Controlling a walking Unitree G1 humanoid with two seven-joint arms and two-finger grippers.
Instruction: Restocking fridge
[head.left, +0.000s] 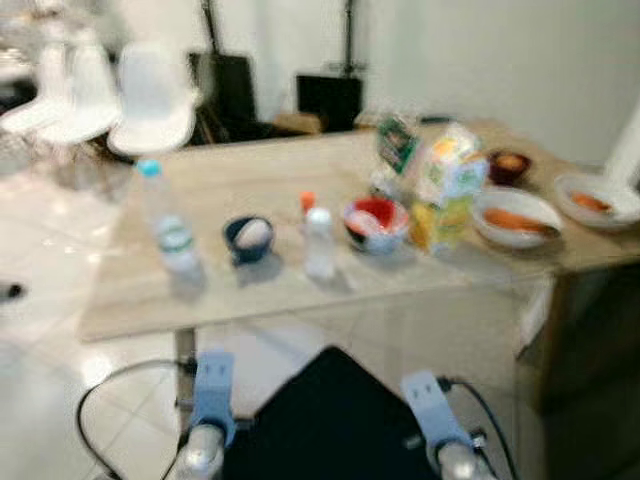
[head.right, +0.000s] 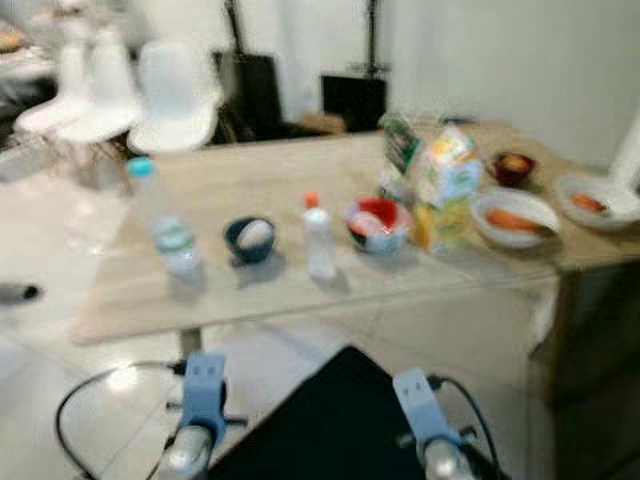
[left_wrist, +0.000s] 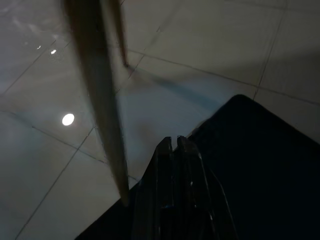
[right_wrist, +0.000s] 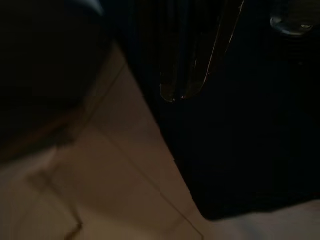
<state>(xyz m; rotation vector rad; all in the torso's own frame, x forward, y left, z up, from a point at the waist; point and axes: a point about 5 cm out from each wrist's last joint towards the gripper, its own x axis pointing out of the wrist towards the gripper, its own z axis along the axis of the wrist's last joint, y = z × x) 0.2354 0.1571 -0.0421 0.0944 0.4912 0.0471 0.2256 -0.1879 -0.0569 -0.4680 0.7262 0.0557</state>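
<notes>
At frame centre, the table carries a water bottle at left, then a dark bowl, small bottle, red bowl and carton rightward. Both arms are moving: left gripper closed and empty, right gripper closed too.

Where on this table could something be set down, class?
The light wooden table is bare behind the blue-capped clear water bottle and dark blue bowl, up to its far edge. It is crowded rightward, around the yellow carton and white bowls.
</notes>
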